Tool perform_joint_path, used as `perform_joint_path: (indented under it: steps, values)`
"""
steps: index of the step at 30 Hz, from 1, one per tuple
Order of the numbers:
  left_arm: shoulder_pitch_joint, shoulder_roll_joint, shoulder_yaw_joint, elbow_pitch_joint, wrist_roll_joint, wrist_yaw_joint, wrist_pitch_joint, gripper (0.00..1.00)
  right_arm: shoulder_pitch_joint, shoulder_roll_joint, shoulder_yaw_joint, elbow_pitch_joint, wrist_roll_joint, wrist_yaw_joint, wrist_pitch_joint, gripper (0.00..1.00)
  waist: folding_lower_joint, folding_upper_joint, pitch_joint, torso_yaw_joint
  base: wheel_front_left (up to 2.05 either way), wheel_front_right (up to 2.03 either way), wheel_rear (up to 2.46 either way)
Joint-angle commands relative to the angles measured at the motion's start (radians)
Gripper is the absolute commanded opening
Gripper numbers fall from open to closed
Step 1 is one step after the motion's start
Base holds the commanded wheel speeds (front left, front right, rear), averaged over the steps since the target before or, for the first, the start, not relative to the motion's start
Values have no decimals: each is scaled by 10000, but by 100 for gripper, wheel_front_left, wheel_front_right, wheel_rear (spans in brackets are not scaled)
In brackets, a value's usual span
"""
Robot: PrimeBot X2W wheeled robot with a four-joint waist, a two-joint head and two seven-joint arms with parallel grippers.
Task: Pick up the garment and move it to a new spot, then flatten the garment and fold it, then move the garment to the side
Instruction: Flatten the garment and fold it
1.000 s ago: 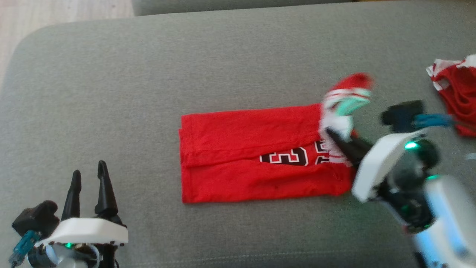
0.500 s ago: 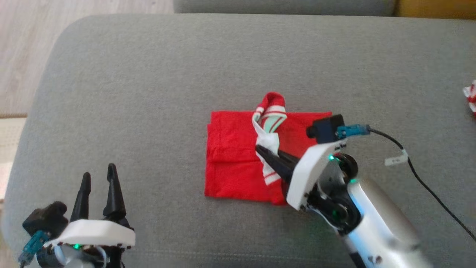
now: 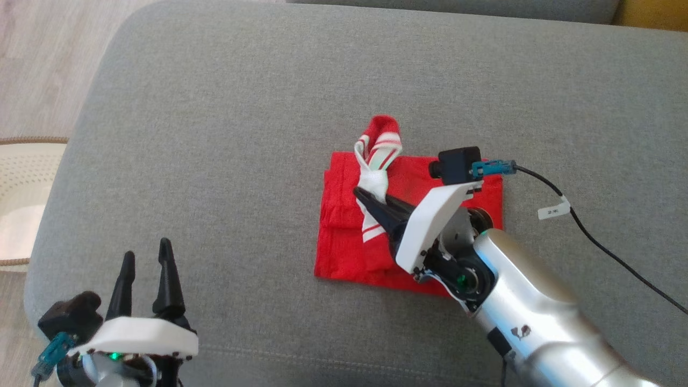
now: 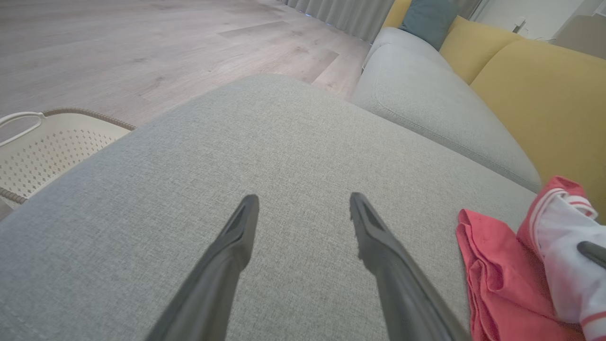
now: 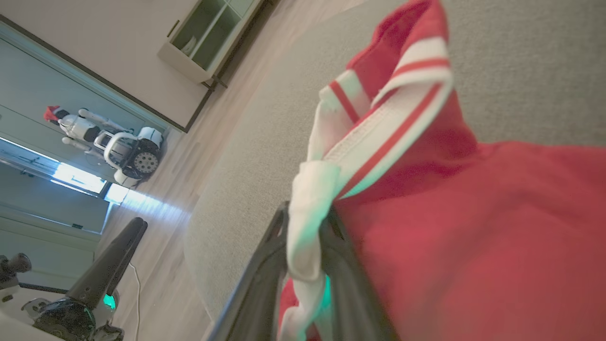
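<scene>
The red garment [image 3: 344,252] lies folded in a short rectangle on the grey sofa cushion [image 3: 215,134]. Its white-and-red striped trim [image 3: 376,156] stands up in a loop above the cloth. My right gripper [image 3: 359,192] is over the garment's middle, shut on that trim. In the right wrist view the white trim [image 5: 393,123] runs down between the two dark fingers, with the red cloth [image 5: 473,237] to their right. My left gripper [image 3: 146,250] is open and holds nothing at the lower left, well clear of the garment [image 4: 497,284]. Its fingers [image 4: 236,246] hover over bare cushion.
A pale perforated basket [image 3: 21,183] stands on the wooden floor off the cushion's left end. A black cable [image 3: 591,236] trails from the right wrist camera across the cushion. Another grey cushion and yellow sofa backs [image 4: 530,94] lie behind.
The head camera has shifted, so the whole picture has moved. My right gripper has carried the trim end leftward over the garment, folding it to about three quarters of its former length. The left gripper stays open.
</scene>
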Motion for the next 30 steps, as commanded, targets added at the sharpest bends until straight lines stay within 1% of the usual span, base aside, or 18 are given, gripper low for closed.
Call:
perform_joint_path:
  steps: [1,4,9,13,17,22,26,30]
  values:
    - [-518,103,285,-231,45,-57,-103,100,-473,227,288,-118,344,-9,-345,100,0,0,-5,9,0,0,0]
    - [-522,99,282,-233,51,-41,-108,100,-750,228,722,125,885,-9,-682,100,0,0,14,-21,0,0,0]
    - [-526,122,322,-268,46,-11,-115,100,-1135,228,1114,297,1419,-9,-1173,100,0,0,68,-160,0,0,0]
    - [-552,144,338,-294,46,-1,-121,100,-1498,228,1240,376,1805,-9,-1839,100,0,0,121,-339,0,0,0]
    - [-593,169,351,-328,54,18,-126,100,-1837,228,1182,525,1813,-9,-2644,100,0,0,159,-508,0,0,0]
    - [-623,210,355,-442,114,46,-133,100,-2180,229,938,1094,834,-9,-3824,100,0,0,168,-735,0,0,0]
    - [-704,233,284,-630,257,42,-143,100,-2263,97,498,1582,-496,-9,-5004,100,0,0,93,-942,0,0,0]
    - [-858,236,70,-765,428,29,-105,100,-1962,-96,-521,1868,-2085,-9,-5570,100,0,0,-47,-1188,0,0,0]
